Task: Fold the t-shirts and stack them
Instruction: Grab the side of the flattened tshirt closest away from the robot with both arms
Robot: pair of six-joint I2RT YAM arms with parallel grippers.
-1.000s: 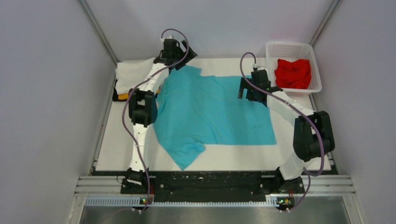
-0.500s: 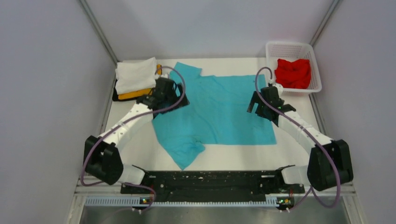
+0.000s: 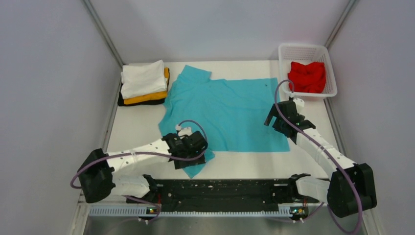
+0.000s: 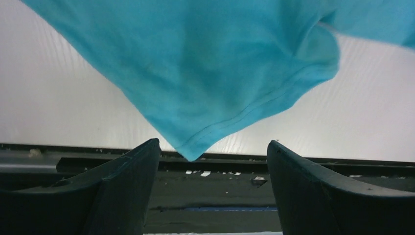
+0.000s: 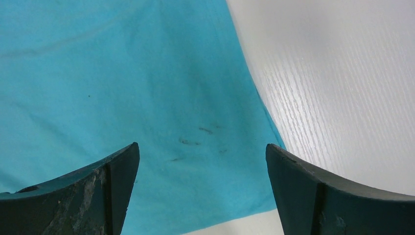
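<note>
Framing turquoise tee hem point(image 4: 215, 128), left pincer point(image 4: 213, 143) gapes.

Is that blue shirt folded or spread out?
Spread out: the turquoise t-shirt lies open and mostly flat on the table, sleeves sticking out.

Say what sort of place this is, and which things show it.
Probably a robotics lab test cell: grey panel walls box in a white table, two white robot arms are bolted to a black base rail, and a turquoise-blue cloth t-shirt lies spread there.
</note>
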